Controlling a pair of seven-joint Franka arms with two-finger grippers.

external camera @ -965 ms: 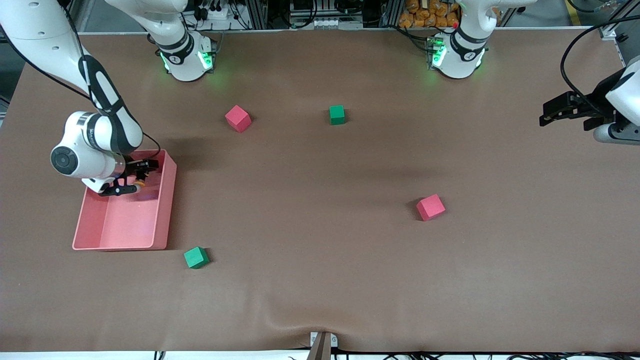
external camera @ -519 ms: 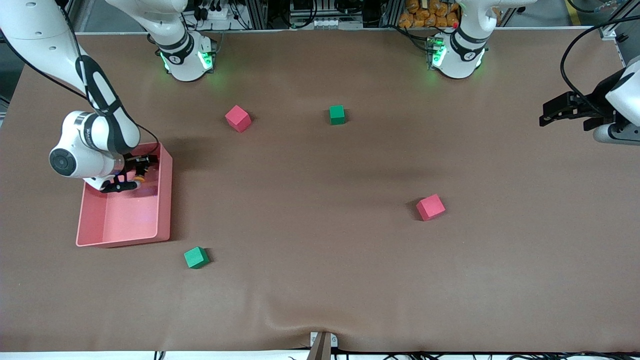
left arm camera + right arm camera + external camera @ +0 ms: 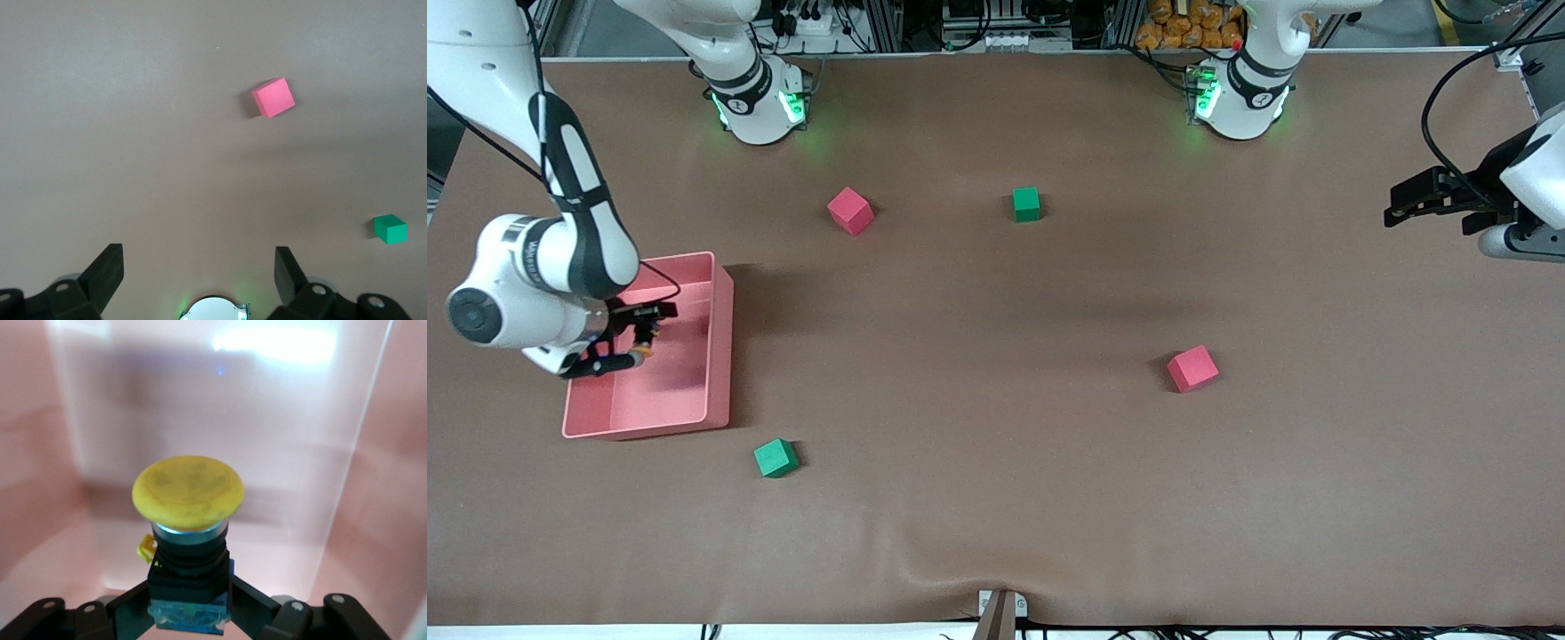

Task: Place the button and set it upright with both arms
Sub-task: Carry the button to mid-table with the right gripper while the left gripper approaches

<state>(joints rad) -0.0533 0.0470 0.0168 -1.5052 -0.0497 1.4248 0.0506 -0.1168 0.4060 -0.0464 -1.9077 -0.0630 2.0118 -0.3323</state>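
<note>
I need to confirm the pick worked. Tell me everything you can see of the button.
The button has a round, domed yellow-orange cap, dull and slightly smudged, on a short black cylindrical body with a bluish base and a small yellow tab at its side. The right claw is shut on its body, fingers pressing both sides. It sits inside the pink bin; whether it touches the floor is unclear.

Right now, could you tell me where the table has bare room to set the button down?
Widest bare patch: between the upper green cube, lower red cube and lower green cube. Crowded at the pink bin, where the right gripper grips the button.
</note>
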